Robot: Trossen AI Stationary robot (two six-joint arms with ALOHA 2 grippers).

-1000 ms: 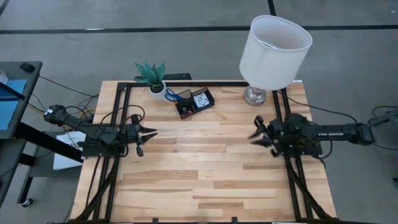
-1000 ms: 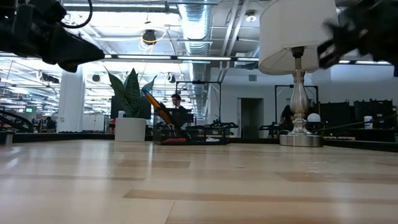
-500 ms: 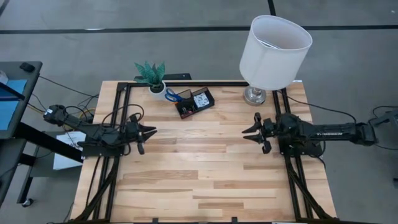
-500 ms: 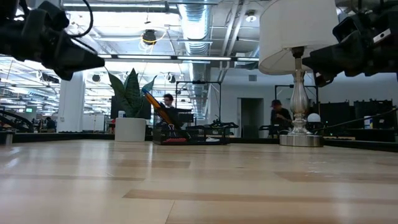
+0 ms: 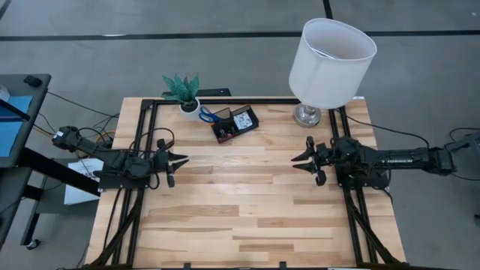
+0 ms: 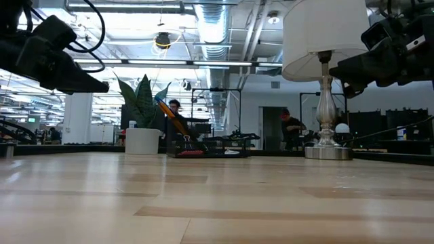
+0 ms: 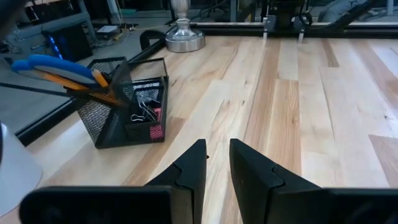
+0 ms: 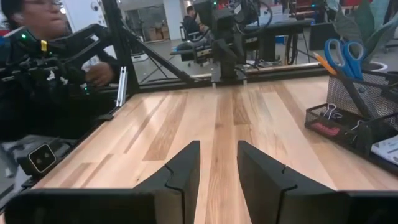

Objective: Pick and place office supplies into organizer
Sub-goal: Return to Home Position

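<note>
The organizer [image 5: 238,127] stands at the far edge of the table [image 5: 247,214], its long side slanted a little against that edge. The scissors [image 5: 207,115] stand handles-up in its taller compartment with the pencils [image 7: 93,78], and the binder clips [image 7: 143,111] lie in the lower one. You see no supply loose outside it, so the job looks done, with only the retreat left.

Both arms hang above the table on your side of the organizer, well apart from it and pointing at each other across the middle. The left gripper [image 5: 181,159] is off toward the scissors end and the right gripper [image 5: 300,160] off the other end. The left seems slightly nearer.

Each wrist view shows fingers a narrow gap apart with nothing between them.

The high view gives you the layout and the contents. The left wrist view shows the clips, and the right wrist view shows the note pad [image 8: 388,149]. The low view confirms both grippers ride clear of the table.
</note>
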